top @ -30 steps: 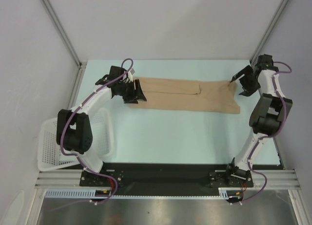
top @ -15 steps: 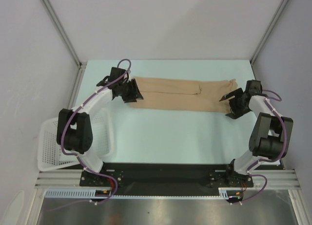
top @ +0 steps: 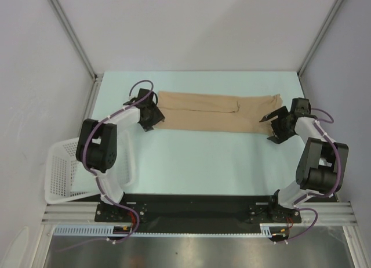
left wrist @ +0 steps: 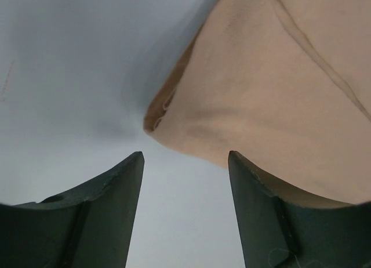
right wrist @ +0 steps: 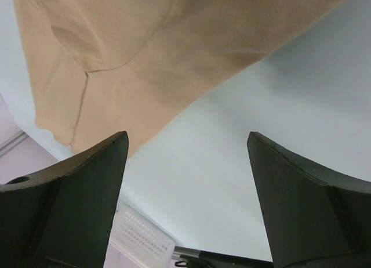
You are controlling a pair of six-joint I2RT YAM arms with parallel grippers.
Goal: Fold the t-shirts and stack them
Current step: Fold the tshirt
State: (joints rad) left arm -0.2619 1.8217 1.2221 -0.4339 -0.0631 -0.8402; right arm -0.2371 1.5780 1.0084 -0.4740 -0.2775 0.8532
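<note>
Top external: plain tan soft-cloth pair of pants (top: pixel 217 112) lies flat as a long folded strip across the far half of the pale green counter (top: pixel 203 158). Left pincer (top: pixel 153 117) is at the pants' left end, by its near corner. Right pincer (top: pixel 269 129) is at the pants' right end, by the near corner there. Both look spread; can't tell cloth contact from this view. White plastic lattice basket (top: pixel 58 175) sits well apart from the pants, to its near left, at the counter's left edge.

Left wrist: left pincer (left wrist: pixel 185 158) jaws spread, nothing between them. Pants (left wrist: pixel 278 94) corner, a rounded folded edge, sits just ahead of the gap. The cloth runs up and right and overlaps the right-hand finger (left wrist: pixel 290 221) in frame; touching or just above, can't tell. Bare counter (left wrist: pixel 69 76) left of the pants.

Right wrist: right pincer (right wrist: pixel 186 137) jaws wide apart, gripping nothing. Pants fill the upper frame, seams visible, their edge just beyond the left-hand finger (right wrist: pixel 64 210). The other finger is over bare counter (right wrist: pixel 261 105), clear of the pants.
</note>
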